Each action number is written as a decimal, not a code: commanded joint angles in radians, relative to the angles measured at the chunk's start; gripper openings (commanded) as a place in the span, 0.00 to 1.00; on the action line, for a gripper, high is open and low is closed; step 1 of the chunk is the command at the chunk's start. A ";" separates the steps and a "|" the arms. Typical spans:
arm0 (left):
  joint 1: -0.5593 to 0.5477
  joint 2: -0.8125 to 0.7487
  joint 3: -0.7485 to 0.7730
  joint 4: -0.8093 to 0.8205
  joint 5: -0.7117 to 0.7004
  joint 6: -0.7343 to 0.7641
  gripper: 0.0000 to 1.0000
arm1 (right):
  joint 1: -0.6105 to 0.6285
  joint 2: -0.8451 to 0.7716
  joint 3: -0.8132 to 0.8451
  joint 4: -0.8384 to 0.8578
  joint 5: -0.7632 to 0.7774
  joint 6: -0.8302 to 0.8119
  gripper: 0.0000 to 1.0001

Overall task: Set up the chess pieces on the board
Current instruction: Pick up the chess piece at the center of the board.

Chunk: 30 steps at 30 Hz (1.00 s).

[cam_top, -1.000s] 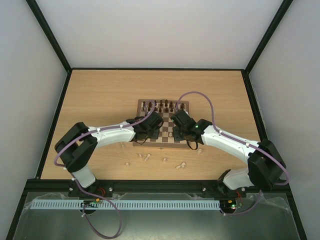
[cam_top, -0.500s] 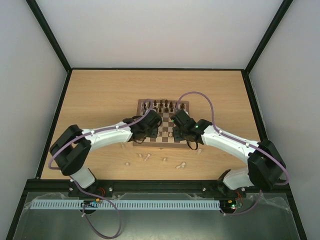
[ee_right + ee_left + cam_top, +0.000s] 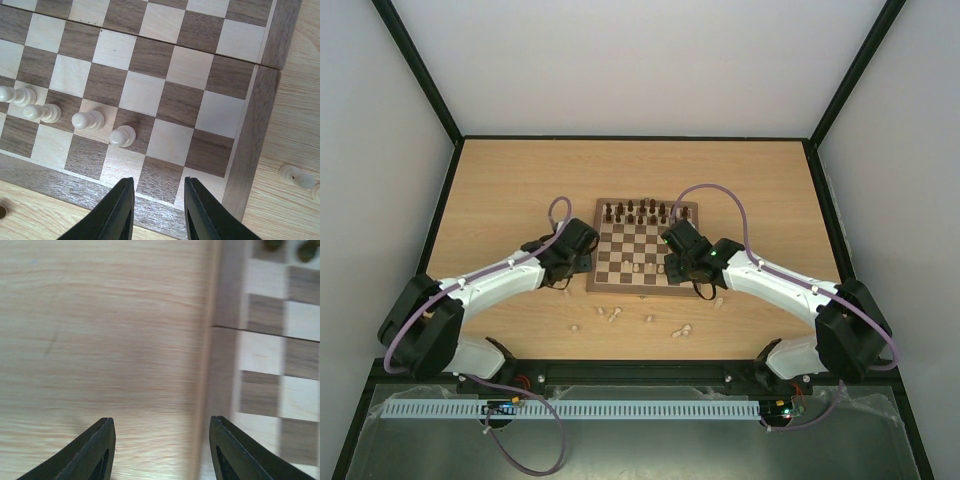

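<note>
Set-up in progress: the left end effector (image 3: 161, 421) is being held wide open and empty over bare tabletop (image 3: 100, 340), just off the left border of the board (image 3: 265, 390). The right end effector (image 3: 159, 180) is being held narrow above the board's near edge, toward its right corner, and nothing is being gripped between its fingers.

The step in hand is being read as the fetching of another pale piece for the near ranks. It is judged best done with the open end effector being lowered straight over a single loose piece and its fingers being closed across the piece's body. Neighbouring pieces are not to be nudged, and the piece is to be stood upright in the middle of its square.

Four of the chess pieces (image 3: 122, 136) are being shown standing in a row on the second rank from the near edge, the last just beside the right end effector's left finger. More pale pieces (image 3: 613, 314) are being left scattered on the tabletop in front of the board, apart from the left end effector and nearer the arm bases. One loose piece (image 3: 295, 176) is lying just off the board's right near corner. Dark pieces (image 3: 645, 210) are being kept along the far edge.
</note>
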<state>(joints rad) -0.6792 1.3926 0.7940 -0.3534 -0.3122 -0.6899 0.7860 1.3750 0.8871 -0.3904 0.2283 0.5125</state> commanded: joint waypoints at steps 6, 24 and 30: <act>0.095 0.012 -0.059 -0.050 -0.054 -0.061 0.54 | 0.003 -0.022 -0.018 -0.021 -0.030 -0.015 0.28; 0.098 0.010 -0.109 -0.062 -0.075 -0.107 0.51 | 0.003 -0.028 -0.046 -0.001 -0.062 -0.021 0.28; 0.101 0.026 -0.128 -0.048 -0.071 -0.114 0.50 | 0.003 -0.034 -0.051 0.001 -0.061 -0.020 0.28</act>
<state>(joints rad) -0.5877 1.4014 0.6895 -0.3946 -0.3676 -0.7883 0.7860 1.3674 0.8532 -0.3737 0.1726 0.5003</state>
